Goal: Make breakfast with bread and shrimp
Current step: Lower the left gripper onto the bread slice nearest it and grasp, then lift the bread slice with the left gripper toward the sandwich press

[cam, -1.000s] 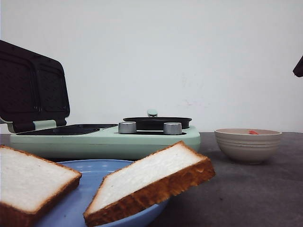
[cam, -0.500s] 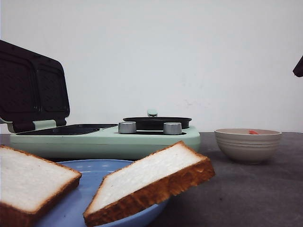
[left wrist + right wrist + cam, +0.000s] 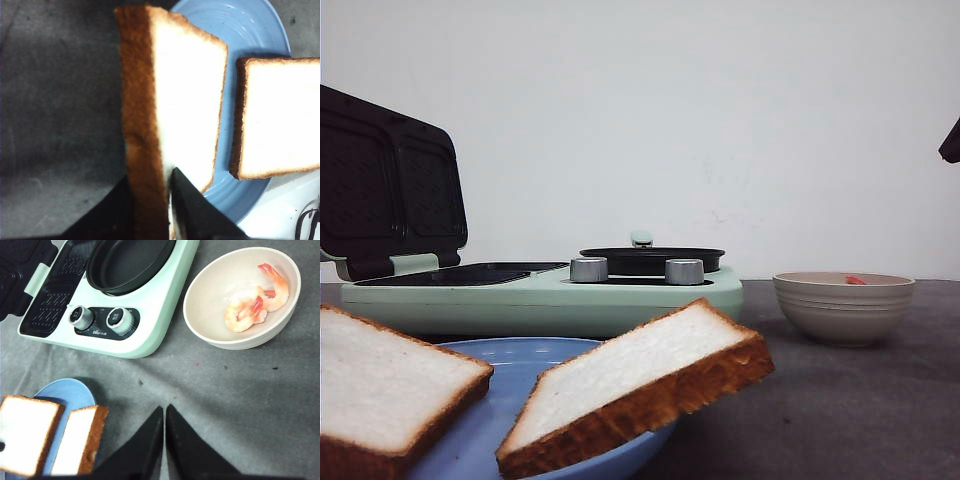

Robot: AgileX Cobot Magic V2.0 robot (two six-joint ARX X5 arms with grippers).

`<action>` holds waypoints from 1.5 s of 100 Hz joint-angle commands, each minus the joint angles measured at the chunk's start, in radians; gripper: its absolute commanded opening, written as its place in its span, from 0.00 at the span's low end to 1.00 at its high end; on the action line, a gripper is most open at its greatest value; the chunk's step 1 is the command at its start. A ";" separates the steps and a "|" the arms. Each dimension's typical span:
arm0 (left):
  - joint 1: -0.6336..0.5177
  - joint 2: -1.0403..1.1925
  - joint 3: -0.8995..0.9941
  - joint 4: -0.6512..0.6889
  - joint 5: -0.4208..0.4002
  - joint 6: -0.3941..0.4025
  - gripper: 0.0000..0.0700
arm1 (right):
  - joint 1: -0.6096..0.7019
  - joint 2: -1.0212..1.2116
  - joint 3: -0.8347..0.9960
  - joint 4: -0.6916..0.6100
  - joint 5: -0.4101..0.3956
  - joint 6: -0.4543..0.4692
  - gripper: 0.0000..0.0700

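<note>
Two bread slices are at a blue plate (image 3: 510, 370). My left gripper (image 3: 150, 175) is shut on the near end of the left bread slice (image 3: 185, 90), one finger under it and one on its white face; the slice shows its white face and crust there. This slice is at the lower left in the front view (image 3: 375, 380). The other bread slice (image 3: 640, 375) leans on the plate's right rim. The shrimp (image 3: 255, 302) lie in a beige bowl (image 3: 220, 342). My right gripper (image 3: 164, 407) is shut and empty above the grey table, between plate and bowl.
A mint-green breakfast maker (image 3: 540, 295) stands behind the plate, its black grill lid (image 3: 385, 185) raised at the left and a round black pan (image 3: 130, 262) on its right side. The bowl (image 3: 843, 310) sits to its right. A bit of my right arm (image 3: 952, 140) shows at the right edge.
The left bread slice has shifted very slightly in the front view. Nothing else has moved.
</note>
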 commanded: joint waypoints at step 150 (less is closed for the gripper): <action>-0.004 -0.190 0.089 0.436 -0.238 0.237 0.01 | 0.004 0.004 0.017 -0.005 -0.002 -0.012 0.00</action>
